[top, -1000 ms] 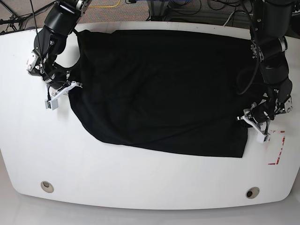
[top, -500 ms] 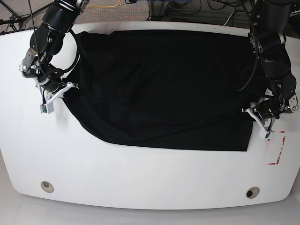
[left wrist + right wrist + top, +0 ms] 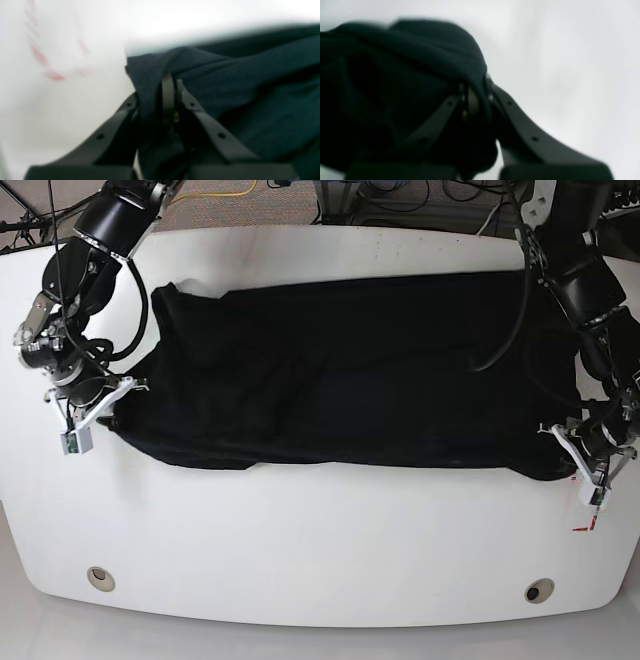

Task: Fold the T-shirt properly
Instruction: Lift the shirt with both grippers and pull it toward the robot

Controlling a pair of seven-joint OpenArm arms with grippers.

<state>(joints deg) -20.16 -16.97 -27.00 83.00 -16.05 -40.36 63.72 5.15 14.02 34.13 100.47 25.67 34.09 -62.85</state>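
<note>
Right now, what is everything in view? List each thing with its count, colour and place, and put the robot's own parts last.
T-shirt: one, black, stretched across the table's middle between both grippers.
Table: one, white, under everything.
Round holes: two, grey, near the table's front corners.
Red marks: a few, on the table beside the left gripper.
Cables: several, dark and one yellow, on the floor behind the table.
Right gripper: one, black with white tips, shut on the T-shirt's edge.
Left gripper: one, same colours, shut on the opposite edge.
</note>
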